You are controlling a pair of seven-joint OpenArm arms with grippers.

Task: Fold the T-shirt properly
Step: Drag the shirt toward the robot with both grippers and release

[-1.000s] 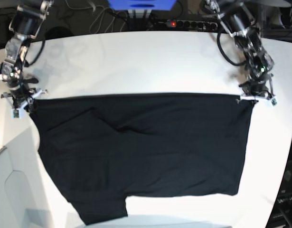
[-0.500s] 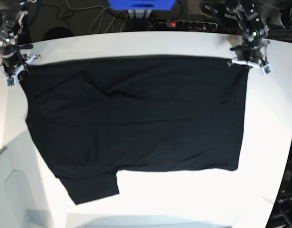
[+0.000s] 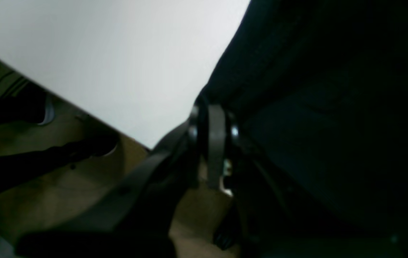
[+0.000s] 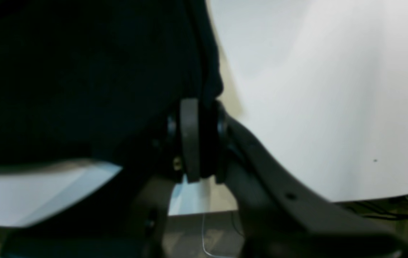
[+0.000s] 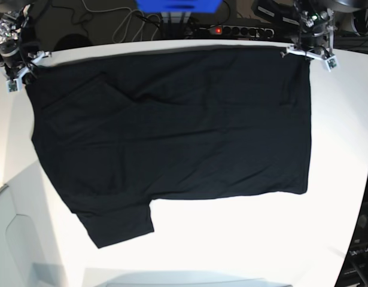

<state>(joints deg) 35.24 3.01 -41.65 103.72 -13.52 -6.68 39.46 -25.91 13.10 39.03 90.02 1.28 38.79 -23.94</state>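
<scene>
The black T-shirt [image 5: 172, 131] lies spread over the white table [image 5: 345, 149], its far edge near the table's back edge and one sleeve [image 5: 115, 224] at the front left. My left gripper [image 5: 307, 52] is shut on the shirt's far right corner; in the left wrist view its fingers [image 3: 216, 129] pinch the black cloth [image 3: 332, 107]. My right gripper [image 5: 25, 64] is shut on the far left corner; in the right wrist view its fingers [image 4: 189, 139] clamp the cloth [image 4: 82, 71]. No tag or print patch shows.
A power strip [image 5: 234, 30] with a red light and cables lie behind the table's back edge. A blue box [image 5: 178, 5] stands at the back centre. Bare white table shows at the front [image 5: 243, 239] and right. A grey-white surface [image 5: 16, 239] is at front left.
Both grippers have moved away toward the table's back edge, dragging the shirt's far edge with them. The whole shirt has slid back and lies more spread out.
</scene>
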